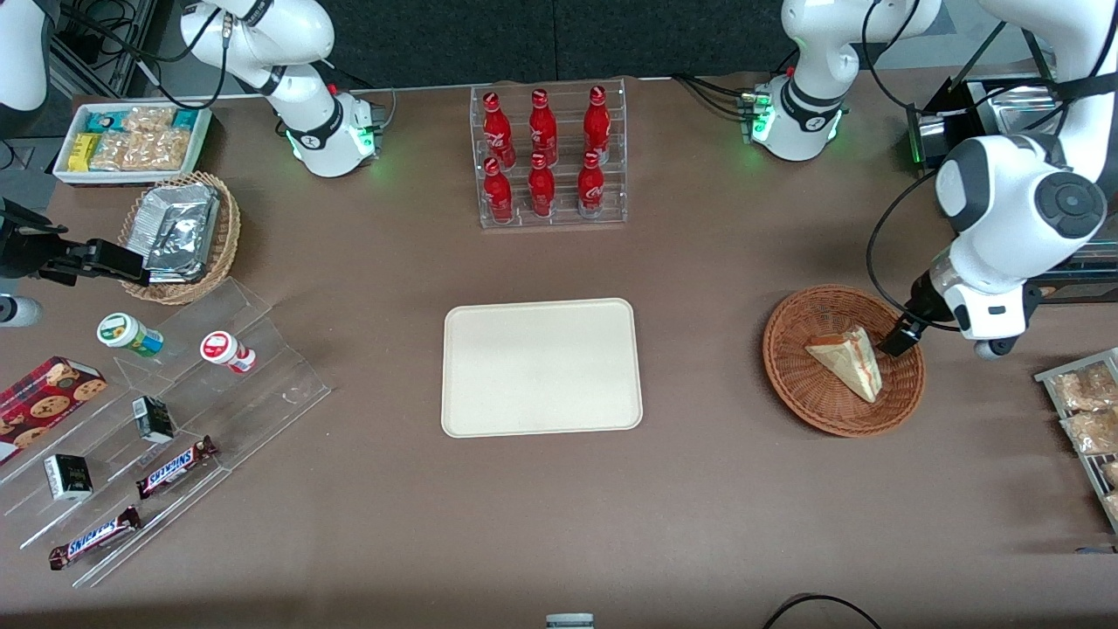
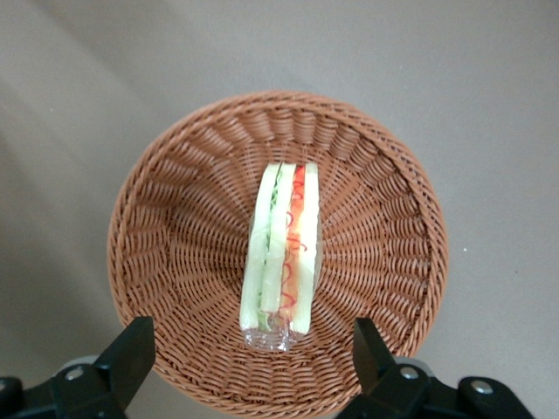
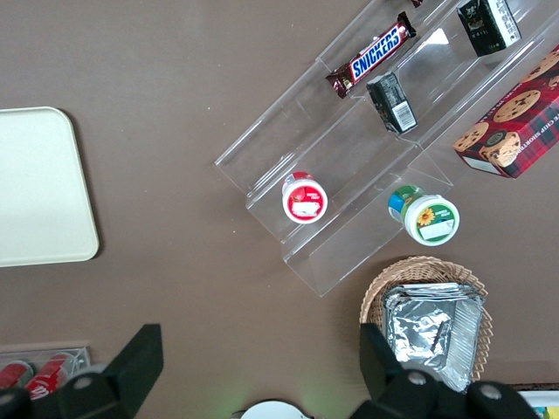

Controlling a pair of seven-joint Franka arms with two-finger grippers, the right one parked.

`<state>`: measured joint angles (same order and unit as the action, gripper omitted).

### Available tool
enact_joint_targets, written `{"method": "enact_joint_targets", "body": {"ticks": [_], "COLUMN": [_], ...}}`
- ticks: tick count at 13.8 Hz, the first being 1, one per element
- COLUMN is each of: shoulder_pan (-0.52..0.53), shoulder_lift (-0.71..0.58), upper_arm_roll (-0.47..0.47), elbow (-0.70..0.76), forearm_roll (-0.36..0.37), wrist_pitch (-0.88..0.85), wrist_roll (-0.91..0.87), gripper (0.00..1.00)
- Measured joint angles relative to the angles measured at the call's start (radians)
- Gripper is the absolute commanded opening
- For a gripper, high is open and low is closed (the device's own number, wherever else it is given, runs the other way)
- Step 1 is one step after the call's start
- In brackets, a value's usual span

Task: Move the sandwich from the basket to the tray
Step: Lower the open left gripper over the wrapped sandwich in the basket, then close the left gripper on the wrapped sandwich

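My tool (image 2: 253, 353) hangs over the round reddish-brown woven wicker basket (image 1: 795, 376), its two black fingers (image 2: 129, 353) spread wide and holding nothing, one on either side of the nearest end of the sandwich without touching it. The front view shows only a dark tip of the tool (image 1: 900, 336) at the basket's rim, toward the working arm's end of the surface; the spread of the fingers is visible only from my wrist camera.

The small triangular sandwich of pale white bread (image 1: 845, 360) lies in the basket (image 2: 175, 253). From the front it is a pale wedge with a thin red-orange line along one edge. My wrist view shows its cut face (image 2: 284, 253): three pale bread layers standing on edge, green filling between one pair, red-orange and light filling between the other, in clear wrap bunched at the end nearest my fingers.

The flat cream-beige rectangular tray with rounded corners (image 1: 541, 367) lies bare in the middle of the brown surface (image 1: 699, 524), well apart from the basket, toward the parked arm's end.

The two brown candy bars (image 1: 175, 467) on the clear stepped stand read "SNICKERS" in the front view. The labels on the six red bottles (image 1: 541, 153) in the clear rack are too small to read.
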<state>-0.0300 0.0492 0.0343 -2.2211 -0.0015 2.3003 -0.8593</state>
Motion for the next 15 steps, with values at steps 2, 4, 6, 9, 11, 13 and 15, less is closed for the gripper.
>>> {"method": "enact_joint_targets", "body": {"ticks": [2,4,6,9,11,13,15], "shoulder_pan": [-0.022,-0.044,-0.048,-0.048,-0.047,-0.047,-0.047], "shoulder_lift": [0.022,0.06,0.093,0.129,0.144,0.152,0.156], "upper_arm_roll": [-0.006,-0.012,-0.013,-0.011,-0.01,-0.009,-0.009], "elbow": [-0.015,-0.025,-0.027,-0.043,-0.056,-0.058,-0.062], "forearm_roll": [0.0,0.0,0.0,0.001,0.001,0.001,0.001], "wrist_pitch": [0.048,0.095,0.117,0.179,0.203,0.205,0.205], "wrist_roll": [-0.015,-0.023,-0.024,-0.024,-0.024,-0.024,-0.024], "gripper": [1.0,1.0,1.0,1.0,1.0,0.98,0.46]}}
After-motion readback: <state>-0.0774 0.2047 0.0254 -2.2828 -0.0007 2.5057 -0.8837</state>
